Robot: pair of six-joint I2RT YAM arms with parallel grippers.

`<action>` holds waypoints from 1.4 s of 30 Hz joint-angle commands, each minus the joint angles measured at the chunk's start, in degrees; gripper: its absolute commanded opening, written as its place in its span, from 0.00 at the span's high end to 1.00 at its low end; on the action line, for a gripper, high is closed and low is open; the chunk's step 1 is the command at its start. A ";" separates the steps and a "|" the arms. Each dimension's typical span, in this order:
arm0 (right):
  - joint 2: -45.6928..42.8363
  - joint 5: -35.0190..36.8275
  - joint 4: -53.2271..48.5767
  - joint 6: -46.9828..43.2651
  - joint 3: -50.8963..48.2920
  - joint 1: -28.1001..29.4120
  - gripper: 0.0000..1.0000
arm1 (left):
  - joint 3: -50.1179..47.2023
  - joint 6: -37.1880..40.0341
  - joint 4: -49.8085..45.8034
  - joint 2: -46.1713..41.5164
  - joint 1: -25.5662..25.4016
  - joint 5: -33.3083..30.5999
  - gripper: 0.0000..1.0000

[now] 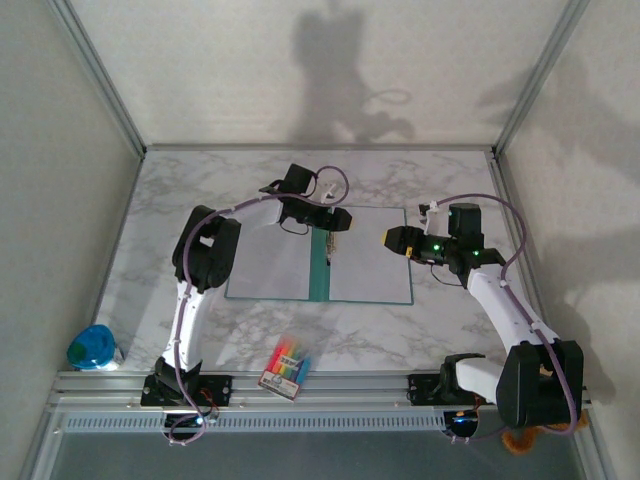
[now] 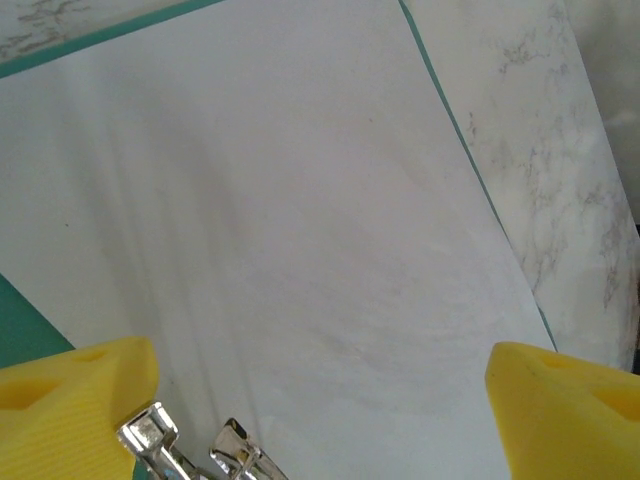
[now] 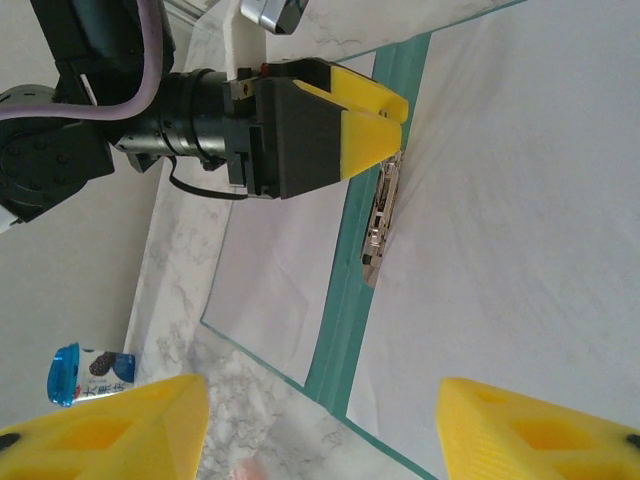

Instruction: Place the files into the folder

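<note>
The teal folder (image 1: pixel 322 270) lies open in the middle of the table, and a white file sheet rests on each cover: one on the left (image 1: pixel 272 262), one on the right (image 1: pixel 368 262). My left gripper (image 1: pixel 343 220) hovers open over the top of the spine, just above the metal clip (image 2: pixel 190 450) and the right sheet (image 2: pixel 300 200). Its yellow fingers (image 3: pixel 370 120) stand close above the clip (image 3: pixel 380 215). My right gripper (image 1: pixel 390 238) is open over the right cover's far right part, with nothing between its fingers (image 3: pixel 100 430). The spine (image 3: pixel 355 290) runs between the two sheets.
A packet of coloured pens (image 1: pixel 286 365) lies near the front edge, below the folder. A blue bottle (image 1: pixel 92 348) lies at the front left corner. Bare marble table (image 2: pixel 560 150) surrounds the folder, with enclosure walls on three sides.
</note>
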 commanded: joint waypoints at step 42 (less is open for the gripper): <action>2.27 7.10 -7.34 9.92 9.56 2.63 0.31 | -50.46 -25.48 2.36 -45.62 7.31 -35.68 0.30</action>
